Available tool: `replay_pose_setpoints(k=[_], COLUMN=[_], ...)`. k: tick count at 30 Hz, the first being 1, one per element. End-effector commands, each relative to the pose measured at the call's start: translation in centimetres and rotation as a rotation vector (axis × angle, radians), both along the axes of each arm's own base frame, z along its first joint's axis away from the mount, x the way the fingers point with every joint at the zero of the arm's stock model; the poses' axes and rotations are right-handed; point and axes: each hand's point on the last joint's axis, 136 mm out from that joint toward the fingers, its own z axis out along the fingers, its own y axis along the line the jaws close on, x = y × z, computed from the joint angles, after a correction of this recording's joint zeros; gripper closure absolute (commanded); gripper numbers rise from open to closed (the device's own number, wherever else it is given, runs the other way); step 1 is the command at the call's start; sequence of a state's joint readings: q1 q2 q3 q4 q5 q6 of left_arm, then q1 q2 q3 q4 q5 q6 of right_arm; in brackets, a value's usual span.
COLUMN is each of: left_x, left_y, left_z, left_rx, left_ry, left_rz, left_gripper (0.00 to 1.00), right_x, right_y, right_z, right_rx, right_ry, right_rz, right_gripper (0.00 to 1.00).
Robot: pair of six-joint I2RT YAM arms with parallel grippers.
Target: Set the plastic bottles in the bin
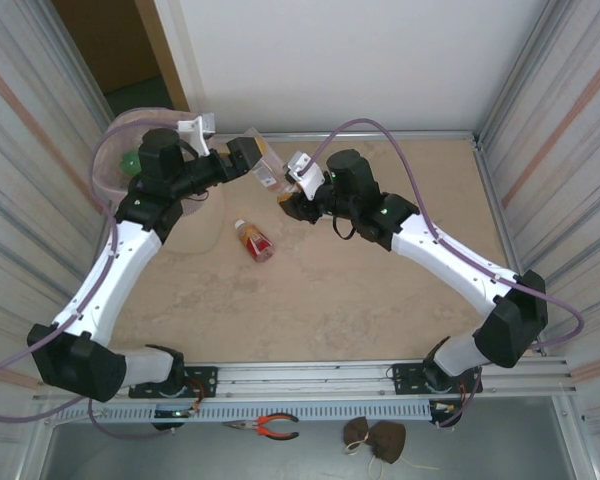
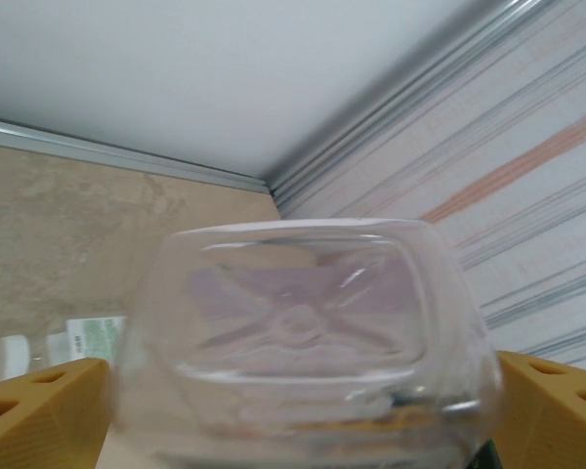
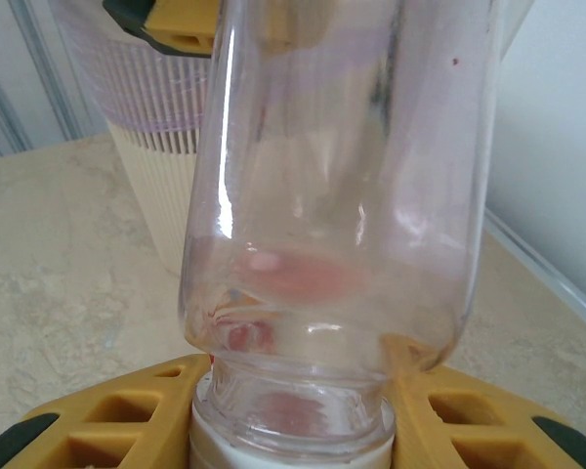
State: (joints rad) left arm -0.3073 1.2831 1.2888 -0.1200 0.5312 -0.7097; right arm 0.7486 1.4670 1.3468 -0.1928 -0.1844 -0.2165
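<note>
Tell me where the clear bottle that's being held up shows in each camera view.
Top external: the clear bottle is at upper centre, above the table.
Left wrist: bottom centre, its base facing the camera.
Right wrist: centre, neck at the bottom, clamped in the right gripper.
Shared landmark: the beige table.

bin at far-left corner of table. one bottle off the table, between left gripper and right gripper (right of the bin). second bottle lies on the table, nearer than the first. pliers on the near ledge, before the bases.
</note>
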Motion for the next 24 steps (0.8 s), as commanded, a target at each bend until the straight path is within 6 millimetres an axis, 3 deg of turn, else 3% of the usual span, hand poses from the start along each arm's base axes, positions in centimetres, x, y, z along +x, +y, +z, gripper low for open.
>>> replay_pose_setpoints(k=[1,17,24], left_x=[-0.4,-1.1,-1.4], left_y=[-1.2,-1.1,-0.5], left_z=[1.4,0.6,1.7], left_rx=[-0.050,-0.032,0.003], left_ry=[-0.034,-0.037,-0.092], left_rz=[-0.027,0.022,0.042], left_gripper=[0.07,0.30,0.35], right_x=[-0.9,-0.8,-1.3], right_y=[0.0,-0.2,-0.3], right_z=[2.6,3.0,3.4], right_rx=[0.069,0.080,0.081], right_ry=[-0.044,-0.060,-0.067], right_rz=[0.014,0.004,0.005], right_gripper=[0.72,0.71,0.55])
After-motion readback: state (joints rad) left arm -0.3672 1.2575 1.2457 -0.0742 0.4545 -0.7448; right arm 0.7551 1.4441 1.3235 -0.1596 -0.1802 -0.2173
